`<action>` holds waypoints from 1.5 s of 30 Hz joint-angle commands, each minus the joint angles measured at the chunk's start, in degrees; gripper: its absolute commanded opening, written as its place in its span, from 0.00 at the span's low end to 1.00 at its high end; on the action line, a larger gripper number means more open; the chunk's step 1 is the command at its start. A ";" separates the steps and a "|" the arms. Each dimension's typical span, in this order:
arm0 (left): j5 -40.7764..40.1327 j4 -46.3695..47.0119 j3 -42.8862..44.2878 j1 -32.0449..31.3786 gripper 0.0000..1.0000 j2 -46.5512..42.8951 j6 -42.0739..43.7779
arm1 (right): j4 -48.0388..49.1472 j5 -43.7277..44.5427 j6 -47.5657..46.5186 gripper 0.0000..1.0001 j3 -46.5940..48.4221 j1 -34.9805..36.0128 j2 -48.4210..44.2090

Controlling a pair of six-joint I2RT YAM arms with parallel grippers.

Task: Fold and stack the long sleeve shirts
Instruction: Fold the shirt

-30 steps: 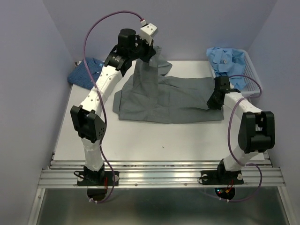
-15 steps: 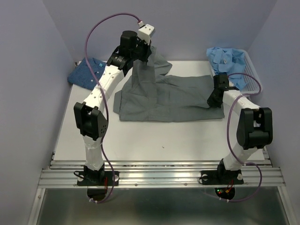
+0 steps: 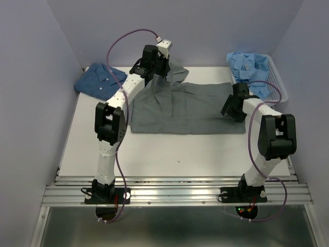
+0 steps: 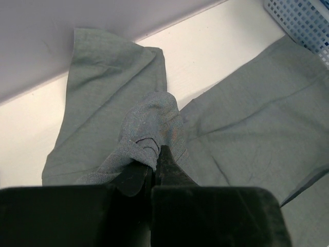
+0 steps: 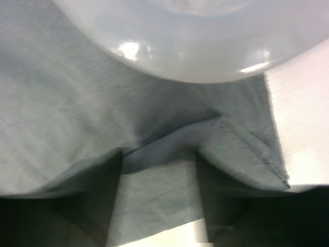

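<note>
On the white bench (image 3: 180, 149), near to far: right hand (image 3: 231, 109), fingers (image 5: 87, 211) apart, low over the right edge of the dark grey shirt (image 3: 185, 110), cloth lying in the gap between them. Dark grey shirt, spread flat mid-bench, its far left part lifted. Left hand (image 3: 157, 64), near the far edge, jaws together, clamped on a raised bunch of that shirt. Dark blue shirt (image 3: 100, 81), folded, far left corner. Light blue shirts (image 3: 249, 64), heaped in the white basket (image 3: 280, 90), far right
</note>
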 commanded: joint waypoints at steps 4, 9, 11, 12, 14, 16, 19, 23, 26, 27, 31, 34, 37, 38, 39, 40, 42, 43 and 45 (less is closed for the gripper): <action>1.36 4.29 -1.38 0.04 0.00 -5.34 -9.94 | 4.88 -10.92 -7.84 1.00 0.32 0.33 -7.28; -0.48 4.37 -10.51 -0.14 0.00 -11.66 -19.16 | 6.91 -11.80 -8.99 1.00 -3.56 0.33 -14.14; -0.93 4.38 -12.90 -0.49 0.00 -13.51 -20.85 | 8.58 -13.64 -9.25 1.00 -5.22 0.33 -16.60; -1.19 4.46 -13.87 -0.66 0.00 -13.78 -21.29 | 9.02 -15.39 -9.17 1.00 -5.58 0.33 -17.05; -2.67 4.46 -16.42 -1.10 0.23 -13.87 -22.52 | 9.63 -17.24 -8.90 1.00 -6.28 0.33 -18.10; -4.26 4.29 -16.87 -1.10 0.23 -12.65 -22.96 | 10.07 -17.95 -8.55 1.00 -6.99 0.33 -18.45; -7.70 1.66 -12.31 -1.10 0.00 -10.45 -22.71 | 10.08 -19.01 -8.37 1.00 -7.69 0.33 -18.72; -3.76 0.15 -11.59 -1.37 0.00 -8.86 -25.14 | 9.99 -19.62 -7.85 1.00 -8.48 0.33 -19.07; -4.43 2.09 -15.89 -2.07 0.00 -10.35 -27.79 | 13.57 -26.02 -6.80 1.00 -10.06 0.33 -19.95; -4.96 3.31 -18.25 -2.59 0.00 -10.70 -30.50 | 15.85 -33.26 -5.92 1.00 -11.02 0.33 -20.65; -3.83 7.00 -23.36 -3.56 0.12 -12.02 -36.93 | 35.17 -49.67 3.12 1.00 -16.13 1.73 -19.61; -3.74 8.06 -27.05 -5.49 0.16 -12.90 -39.04 | 31.71 -47.50 2.09 1.00 -13.33 3.40 -17.76; -2.42 9.47 -30.65 -9.34 0.11 -14.74 -41.49 | 29.42 -44.33 0.51 1.00 -12.18 4.11 -16.70; -2.16 9.56 -31.19 -10.41 0.10 -15.10 -42.38 | 28.89 -43.45 0.50 1.00 -12.18 4.11 -16.96; -2.24 11.82 -32.50 -11.46 0.10 -15.45 -43.26 | 28.88 -41.27 0.33 1.00 -12.35 4.11 -17.40; -2.51 12.98 -33.38 -12.43 0.10 -15.80 -44.57 | 26.19 -39.51 0.07 1.00 -12.53 4.11 -18.01; -2.24 15.87 -34.71 -14.55 0.11 -16.42 -47.92 | 24.68 -34.60 0.41 1.00 -13.40 4.11 -20.12; -2.59 15.80 -34.36 -14.99 0.11 -16.33 -48.71 | 24.14 -33.09 0.59 1.00 -13.58 4.11 -20.74; -3.82 15.89 -34.10 -16.04 0.11 -16.24 -51.77 | 23.70 -30.71 1.20 1.00 -14.20 4.11 -22.40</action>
